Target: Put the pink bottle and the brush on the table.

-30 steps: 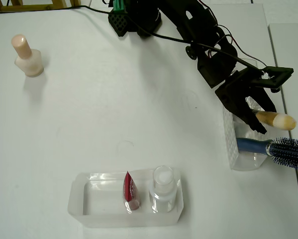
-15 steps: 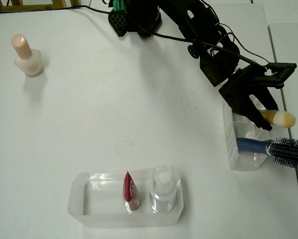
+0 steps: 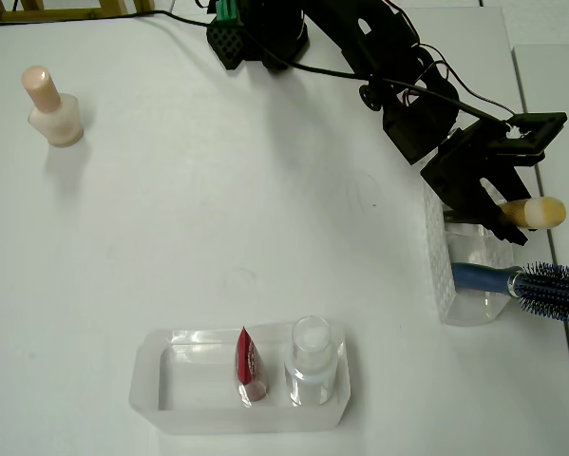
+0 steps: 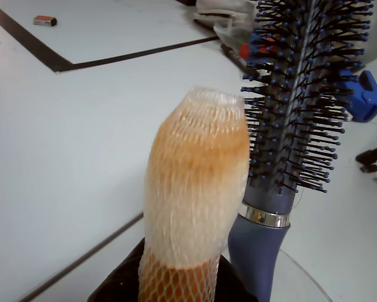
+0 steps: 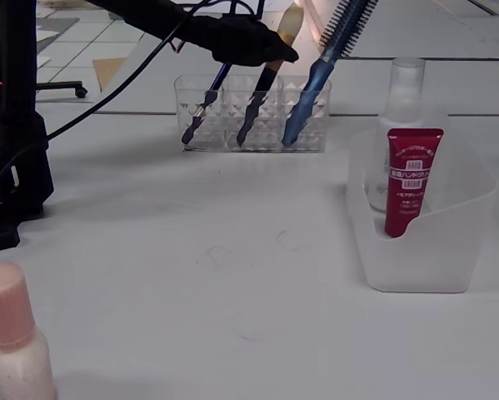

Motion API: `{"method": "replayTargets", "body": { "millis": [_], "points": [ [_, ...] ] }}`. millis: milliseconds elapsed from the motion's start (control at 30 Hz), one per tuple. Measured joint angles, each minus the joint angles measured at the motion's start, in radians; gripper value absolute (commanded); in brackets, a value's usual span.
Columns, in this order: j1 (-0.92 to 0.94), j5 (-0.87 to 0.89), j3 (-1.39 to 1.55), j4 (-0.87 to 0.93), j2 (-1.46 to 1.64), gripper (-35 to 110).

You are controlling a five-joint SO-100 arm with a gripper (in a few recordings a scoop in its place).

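The pink bottle (image 3: 52, 106) stands upright on the white table (image 3: 218, 190) at the far left of the overhead view, well away from the arm; in the fixed view the pink bottle (image 5: 12, 350) is at the near left. The brush (image 3: 531, 211) leans in a clear organizer (image 3: 443, 275) at the right. My gripper (image 3: 502, 214) is shut on the brush just below its netted cream bristles (image 4: 197, 189). In the fixed view the gripper (image 5: 276, 55) holds the brush (image 5: 257, 108) while the handle's lower end still stands inside the organizer (image 5: 253, 137).
A blue-handled hairbrush (image 3: 545, 287) and a thin dark stick (image 5: 206, 104) share the organizer, close beside the brush. A clear tray (image 3: 161, 389) near the front edge holds a red tube (image 3: 248, 366) and a clear bottle (image 3: 312, 361). The arm's black base (image 3: 256, 33) sits at the back.
The gripper has closed further, and the brush tip has moved, tilting away from the hairbrush.
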Motion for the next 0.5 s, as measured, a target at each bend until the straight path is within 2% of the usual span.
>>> {"method": "replayTargets", "body": {
  "millis": [500],
  "points": [
    [0.020, 0.055, 0.002, 0.179, 0.176, 0]
  ]
}}
